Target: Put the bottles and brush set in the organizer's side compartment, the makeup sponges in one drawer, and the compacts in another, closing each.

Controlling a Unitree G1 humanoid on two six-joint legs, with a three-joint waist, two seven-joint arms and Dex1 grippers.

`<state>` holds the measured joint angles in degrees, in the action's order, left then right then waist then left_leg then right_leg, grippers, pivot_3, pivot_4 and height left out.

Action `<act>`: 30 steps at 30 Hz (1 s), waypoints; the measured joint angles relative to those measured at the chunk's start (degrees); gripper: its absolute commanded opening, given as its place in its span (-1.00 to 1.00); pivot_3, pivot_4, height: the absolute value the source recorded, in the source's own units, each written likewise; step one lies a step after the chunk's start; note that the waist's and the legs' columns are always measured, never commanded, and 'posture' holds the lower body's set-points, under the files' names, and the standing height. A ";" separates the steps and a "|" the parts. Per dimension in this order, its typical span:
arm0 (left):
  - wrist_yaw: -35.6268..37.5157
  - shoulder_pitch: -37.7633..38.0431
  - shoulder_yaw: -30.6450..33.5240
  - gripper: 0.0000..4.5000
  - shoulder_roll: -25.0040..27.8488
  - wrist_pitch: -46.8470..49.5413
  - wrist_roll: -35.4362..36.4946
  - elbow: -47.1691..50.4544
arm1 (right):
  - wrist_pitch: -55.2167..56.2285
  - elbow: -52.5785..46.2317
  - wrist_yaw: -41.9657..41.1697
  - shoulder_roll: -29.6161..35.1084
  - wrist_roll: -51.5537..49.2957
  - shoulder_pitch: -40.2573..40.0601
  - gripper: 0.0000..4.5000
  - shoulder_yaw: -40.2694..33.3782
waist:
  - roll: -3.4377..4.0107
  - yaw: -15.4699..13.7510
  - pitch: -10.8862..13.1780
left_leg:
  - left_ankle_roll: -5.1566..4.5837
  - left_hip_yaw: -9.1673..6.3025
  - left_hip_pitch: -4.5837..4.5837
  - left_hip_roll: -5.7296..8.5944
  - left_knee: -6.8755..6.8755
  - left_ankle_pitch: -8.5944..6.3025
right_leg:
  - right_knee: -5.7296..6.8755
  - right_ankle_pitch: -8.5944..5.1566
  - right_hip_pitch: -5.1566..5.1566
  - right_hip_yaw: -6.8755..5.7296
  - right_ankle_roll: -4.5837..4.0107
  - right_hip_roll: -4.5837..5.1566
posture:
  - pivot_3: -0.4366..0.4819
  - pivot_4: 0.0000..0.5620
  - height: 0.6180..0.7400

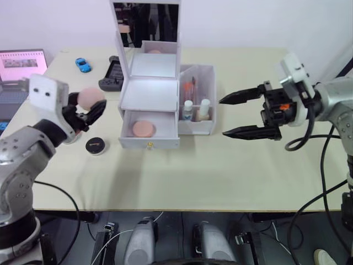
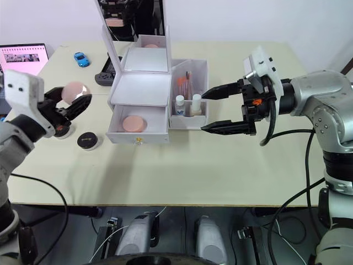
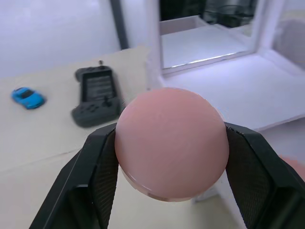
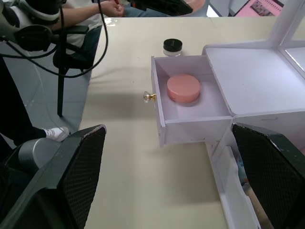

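Observation:
My left gripper (image 1: 91, 108) is shut on a round pink makeup sponge (image 3: 171, 143), held above the table left of the white organizer (image 1: 149, 83). The organizer's top drawer (image 1: 149, 144) is pulled out, and another pink sponge (image 1: 143, 128) lies in it. Two small bottles (image 1: 196, 109) and the brush set (image 1: 189, 88) stand in the clear side compartment (image 1: 208, 77). A black compact (image 1: 96, 146) rests on the table near the left gripper. A second one (image 2: 60, 131) is partly hidden under that gripper. My right gripper (image 1: 223, 116) hovers open just right of the side compartment, holding nothing.
A black game controller (image 1: 112, 74), a blue toy car (image 1: 83, 64) and a laptop (image 1: 22, 66) sit at the back left. The organizer's mirror lid (image 1: 146, 22) stands upright. In the right wrist view a seated person (image 4: 95, 9) is beyond the table's far side.

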<state>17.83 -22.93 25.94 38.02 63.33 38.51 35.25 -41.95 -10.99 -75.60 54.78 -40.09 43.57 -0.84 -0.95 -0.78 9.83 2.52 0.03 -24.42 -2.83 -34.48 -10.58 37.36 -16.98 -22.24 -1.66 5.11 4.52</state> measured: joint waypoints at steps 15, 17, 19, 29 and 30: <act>10.38 -15.07 -22.73 0.18 0.23 0.48 4.03 -7.86 | -4.88 -8.76 6.67 2.14 -4.07 -6.92 1.00 -7.53 | -0.01 -0.08 0.01 | 0.00 -0.02 0.00 0.00 -0.09 0.00 | 0.03 0.00 0.05 0.00 0.01 -0.02 | -0.05 -0.47 1.00; 11.14 -15.77 -26.70 0.18 0.53 -0.04 1.74 -9.86 | -5.85 -10.48 8.12 2.75 -4.94 -9.05 1.00 -9.45 | -0.01 0.04 0.01 | 0.00 -0.02 -0.01 0.00 -0.10 0.00 | 0.03 0.00 0.05 0.01 0.01 -0.02 | -0.05 -0.47 1.00; 11.84 -15.84 -28.89 0.18 0.36 -0.12 0.56 -11.34 | -6.54 -11.73 9.24 2.92 -5.73 -10.44 1.00 -10.81 | -0.01 0.23 0.01 | -0.01 -0.02 -0.01 -0.01 -0.10 0.00 | 0.05 0.00 0.01 0.02 0.01 -0.04 | -0.05 -0.47 1.00; 14.25 -17.15 -30.94 0.18 -0.02 -0.20 -1.81 -13.29 | -7.72 -14.22 12.60 3.67 -8.26 -12.91 1.00 -13.56 | -0.01 0.02 0.01 | -0.01 -0.04 -0.02 -0.02 -0.15 0.00 | 0.06 -0.01 0.03 0.02 0.00 -0.06 | -0.05 -0.47 1.00; 14.34 -17.15 -31.06 0.40 -0.02 -0.15 -1.84 -13.43 | -7.70 -14.29 12.75 3.72 -8.43 -13.03 1.00 -13.57 | -0.01 0.06 0.01 | -0.01 -0.04 -0.02 -0.02 -0.15 0.00 | 0.06 -0.01 0.03 0.02 0.01 -0.06 | -0.05 -0.47 1.00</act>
<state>32.17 -40.08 -5.12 38.01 63.18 36.67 21.82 -49.64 -25.28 -62.85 58.51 -48.52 30.53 -14.40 -0.96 -0.73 9.84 2.51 -0.01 -24.43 -2.86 -34.64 -10.58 37.42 -16.99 -22.21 -1.65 5.12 4.45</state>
